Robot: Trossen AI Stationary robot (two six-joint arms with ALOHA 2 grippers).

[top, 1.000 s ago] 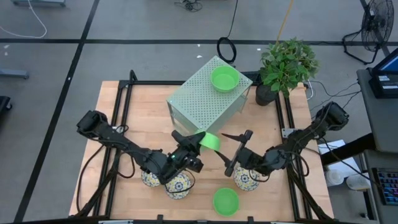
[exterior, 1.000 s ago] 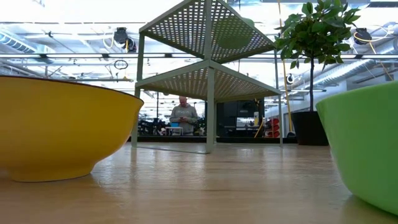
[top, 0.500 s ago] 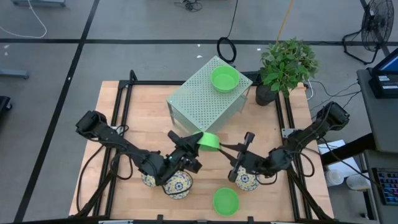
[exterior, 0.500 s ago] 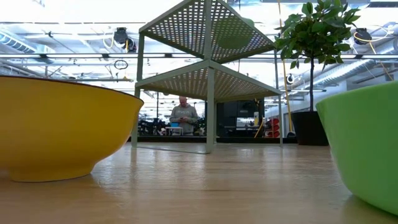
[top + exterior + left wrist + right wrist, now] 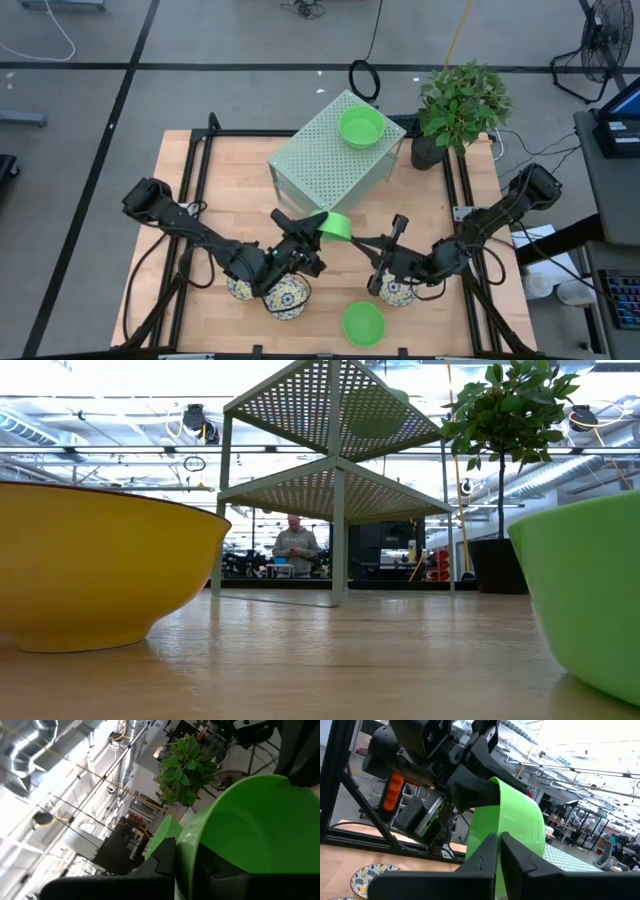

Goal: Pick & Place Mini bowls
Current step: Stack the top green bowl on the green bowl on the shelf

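Hovering mid-table, a plain bright green round mini bowl [image 5: 336,226] is pinched at its rim by both the left gripper [image 5: 318,226] and the right gripper [image 5: 362,240] — one grip is best released only once the other is secure.

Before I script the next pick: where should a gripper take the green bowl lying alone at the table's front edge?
Take the green bowl by its rim, coming straight down: it sits upright, mouth open, with free space all around, so one finger can go inside the wall and one outside.

The left gripper [image 5: 322,226] points toward two o'clock, fingers clamped on something held aloft. The right gripper [image 5: 372,243] points toward nine o'clock, fingers nearly closed, meeting it mid-table.
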